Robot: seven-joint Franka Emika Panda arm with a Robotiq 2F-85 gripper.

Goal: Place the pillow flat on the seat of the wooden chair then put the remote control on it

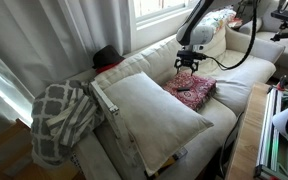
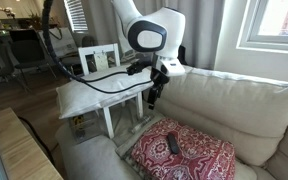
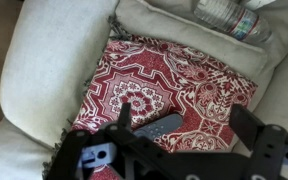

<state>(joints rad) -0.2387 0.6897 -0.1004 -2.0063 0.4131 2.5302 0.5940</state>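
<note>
The large cream pillow lies flat on the pale wooden chair on the sofa; it also shows in an exterior view. The chair's frame shows at the pillow's edge. The dark remote control lies on the small red patterned cushion on the sofa seat. In the wrist view the remote lies between my fingers. My gripper is open and empty, hovering above the remote and the red cushion. It shows in both exterior views.
The cream sofa runs under the window. A grey patterned blanket hangs next to the chair. A plastic bottle lies against the sofa's back cushion. A black cable trails over the pillow.
</note>
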